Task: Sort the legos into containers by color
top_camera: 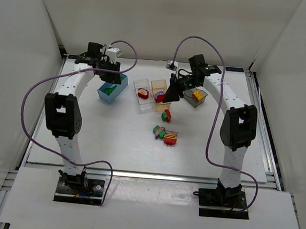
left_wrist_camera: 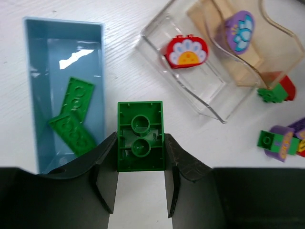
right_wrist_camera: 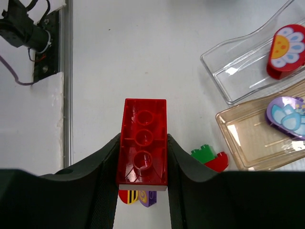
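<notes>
My left gripper [left_wrist_camera: 141,143] is clamped on a green brick [left_wrist_camera: 140,136] beside the blue bin [left_wrist_camera: 63,21], which holds two green plates [left_wrist_camera: 71,117]. The clear bin [left_wrist_camera: 209,102] holds a red flower brick [left_wrist_camera: 187,51], the peach bin [right_wrist_camera: 248,138] a purple flower piece [right_wrist_camera: 288,114]. My right gripper [right_wrist_camera: 143,143] pinches a red brick [right_wrist_camera: 144,138] by its flat long sides, which I judge the best hold on light, rigid, slick plastic. The grey bin [top_camera: 192,103] holds something yellow

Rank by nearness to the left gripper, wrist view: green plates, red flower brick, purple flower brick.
1. Green plates, blue bin, left.
2. Red flower brick, clear bin, upper right.
3. Purple flower brick, peach bin, farthest right.
</notes>
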Available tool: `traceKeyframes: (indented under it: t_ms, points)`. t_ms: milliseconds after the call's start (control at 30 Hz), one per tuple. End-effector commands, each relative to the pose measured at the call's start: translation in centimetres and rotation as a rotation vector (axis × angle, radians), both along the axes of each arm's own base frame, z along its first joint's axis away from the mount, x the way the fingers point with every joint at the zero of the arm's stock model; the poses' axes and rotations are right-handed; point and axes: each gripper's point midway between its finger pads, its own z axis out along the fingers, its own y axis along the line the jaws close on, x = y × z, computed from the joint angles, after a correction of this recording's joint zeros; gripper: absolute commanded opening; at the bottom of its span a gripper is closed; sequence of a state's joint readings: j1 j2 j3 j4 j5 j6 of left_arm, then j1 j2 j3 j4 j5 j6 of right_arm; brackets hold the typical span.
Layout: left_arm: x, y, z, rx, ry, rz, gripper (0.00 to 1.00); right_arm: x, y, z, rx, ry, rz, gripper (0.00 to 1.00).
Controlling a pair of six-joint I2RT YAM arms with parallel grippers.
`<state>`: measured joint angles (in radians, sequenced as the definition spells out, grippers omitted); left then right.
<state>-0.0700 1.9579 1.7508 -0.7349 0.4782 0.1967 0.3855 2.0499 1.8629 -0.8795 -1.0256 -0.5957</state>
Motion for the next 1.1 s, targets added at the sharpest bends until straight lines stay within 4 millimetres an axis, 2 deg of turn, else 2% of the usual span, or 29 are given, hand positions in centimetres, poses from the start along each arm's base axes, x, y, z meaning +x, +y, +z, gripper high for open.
traceKeyframes:
  t_ms: [0,300,333,433,467,500,533,600,633,667,767,867,900,933,967,1000,1033,1067]
  points:
    - [1.0,2.3,2.3,0.068,-0.061,0.104,0.10,1.1,0.6,3.6,0.035,-0.101,-0.032,0.00]
    - [1.7,4.1,-0.8,0.131,0.019,0.182,0.12,2.9,0.5,4.1,-0.010,-0.137,-0.112,0.00]
    - [1.7,4.3,-1.5,0.133,0.035,0.186,0.18,3.1,0.6,4.0,-0.013,-0.141,-0.118,0.00]
    - [1.8,4.9,-2.2,0.148,0.054,0.211,0.26,3.9,0.5,4.0,-0.027,-0.154,-0.145,0.00]
    - [1.9,5.2,-2.5,0.158,0.061,0.223,0.34,4.2,0.6,3.9,-0.036,-0.157,-0.157,0.00]
    - [2.0,5.3,-2.8,0.163,0.068,0.230,0.37,4.4,0.6,4.1,-0.032,-0.160,-0.161,0.00]
    - [2.1,5.4,-2.7,0.160,0.065,0.231,0.47,4.6,0.6,4.0,-0.034,-0.161,-0.163,0.00]
    - [2.3,5.5,-2.5,0.159,0.061,0.233,0.58,5.0,0.8,4.0,-0.036,-0.171,-0.169,0.00]
    - [2.3,5.5,-2.4,0.154,0.058,0.233,0.73,5.3,0.7,3.8,-0.040,-0.168,-0.174,0.00]
    - [2.4,5.4,-2.2,0.144,0.053,0.226,0.78,5.4,0.7,3.9,-0.040,-0.171,-0.179,0.00]
    - [2.8,5.0,-0.3,0.090,0.014,0.209,0.88,6.0,0.9,3.7,-0.045,-0.171,-0.195,0.00]
    - [3.2,4.1,3.6,0.019,-0.067,0.187,0.95,6.8,1.3,4.0,-0.042,-0.189,-0.209,0.00]
    - [3.3,3.6,6.1,-0.014,-0.120,0.181,0.96,7.0,1.8,4.4,-0.040,-0.208,-0.208,0.00]
    - [3.5,3.5,8.4,-0.030,-0.170,0.182,0.97,7.2,2.4,3.7,-0.048,-0.200,-0.203,0.00]
    - [3.4,3.4,10.3,-0.044,-0.208,0.187,0.99,7.4,3.4,4.4,-0.045,-0.225,-0.198,0.00]
    - [3.4,3.2,11.7,-0.063,-0.230,0.194,0.99,7.5,3.8,4.1,-0.055,-0.221,-0.198,0.00]
    - [3.2,2.7,13.2,-0.107,-0.238,0.199,0.99,7.8,4.3,3.7,-0.072,-0.229,-0.203,0.00]
    - [3.1,2.4,15.5,-0.129,-0.284,0.187,0.99,8.1,5.0,1.9,-0.102,-0.195,-0.208,0.00]
